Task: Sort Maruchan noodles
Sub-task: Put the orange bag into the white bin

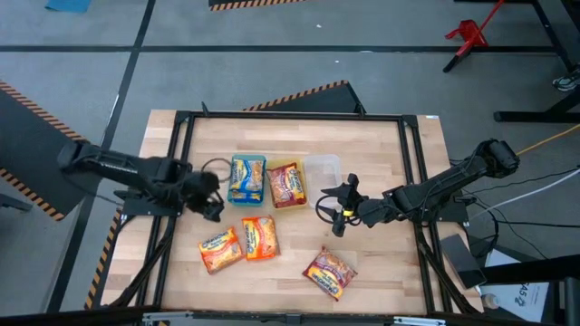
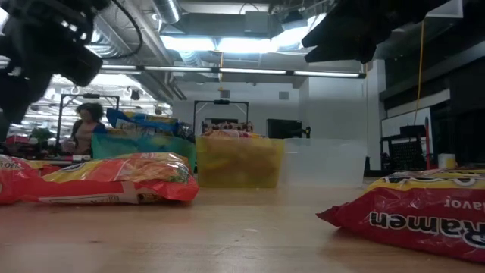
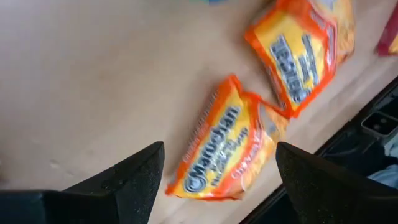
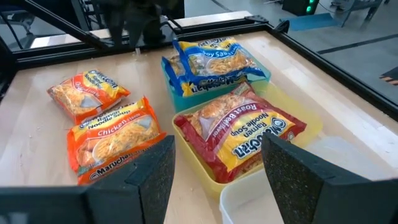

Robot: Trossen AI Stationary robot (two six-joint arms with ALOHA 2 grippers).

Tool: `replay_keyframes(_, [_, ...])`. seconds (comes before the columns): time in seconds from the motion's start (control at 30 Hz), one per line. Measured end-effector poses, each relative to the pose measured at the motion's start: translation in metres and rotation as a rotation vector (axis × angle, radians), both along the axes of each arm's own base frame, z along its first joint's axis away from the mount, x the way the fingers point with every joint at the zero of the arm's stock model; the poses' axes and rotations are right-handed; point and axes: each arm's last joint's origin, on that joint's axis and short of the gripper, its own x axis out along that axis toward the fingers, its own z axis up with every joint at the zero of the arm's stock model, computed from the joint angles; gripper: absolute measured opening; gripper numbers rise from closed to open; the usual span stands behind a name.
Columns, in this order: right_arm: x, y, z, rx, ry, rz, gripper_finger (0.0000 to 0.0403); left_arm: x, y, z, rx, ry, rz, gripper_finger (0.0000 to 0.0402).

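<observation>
On the wooden counter (image 1: 381, 154), two blue-yellow packets lie in the green tray (image 4: 263, 76) and a red packet (image 1: 286, 184) in the yellow tray (image 4: 311, 127) just beside it, with the clear tray (image 1: 323, 168) touching the yellow one on the far side from the green. The left claw (image 1: 212, 207) hovers spread and empty near the green tray, above two orange packets (image 1: 221, 250) (image 1: 259, 237). The right claw (image 1: 339, 214) hangs spread and empty near the clear tray, and another red packet (image 1: 330, 272) lies apart from the trays toward the counter's front edge.

Overhead looks straight down, low looks level across the table (image 1: 381, 163); wrists look closely at packets.
</observation>
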Motion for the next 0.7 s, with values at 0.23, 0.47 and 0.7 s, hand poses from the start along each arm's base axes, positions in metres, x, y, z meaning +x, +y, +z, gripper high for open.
replay_keyframes(0.23, [0.0,0.0,0.0,0.002,-0.002,0.0,0.0223,-0.003,-0.037,0.0,0.059,-0.02,0.002,0.0302])
replay_keyframes(0.47, [0.0,0.0,0.0,0.002,-0.003,0.0,0.0223,-0.009,-0.061,-0.008,0.138,0.012,0.028,0.0302])
replay_keyframes(0.7, [0.0,0.001,0.0,0.021,-0.002,0.019,0.0223,-0.007,-0.08,-0.028,0.231,0.096,0.013,0.0302])
